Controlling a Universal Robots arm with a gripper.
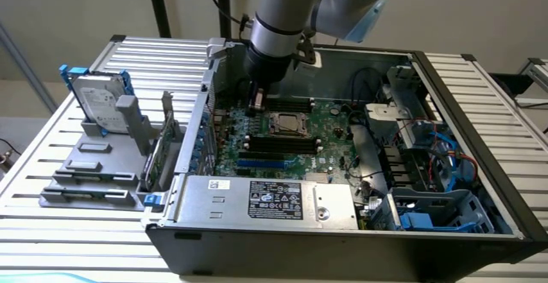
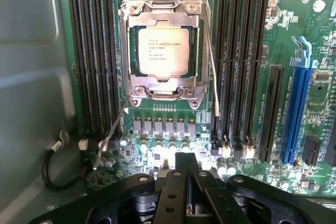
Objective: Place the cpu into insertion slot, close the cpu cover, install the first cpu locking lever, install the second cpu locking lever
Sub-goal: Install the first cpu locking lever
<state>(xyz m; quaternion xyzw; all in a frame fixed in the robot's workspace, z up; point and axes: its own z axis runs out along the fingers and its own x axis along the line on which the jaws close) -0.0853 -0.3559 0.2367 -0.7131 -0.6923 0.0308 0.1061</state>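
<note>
While the jaws press together, the cpu (image 2: pixel 163 51) lies socketed, apart from them.

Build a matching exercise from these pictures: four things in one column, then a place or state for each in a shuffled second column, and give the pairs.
1. cpu
2. cpu cover
3. hand
4. hard drive

A. shut, above the motherboard
B. standing in a grey holder outside the case
C. metal frame lying flat around the chip
D. silvery printed face showing through the frame's window

Pairs: 1-D, 2-C, 3-A, 4-B
</note>
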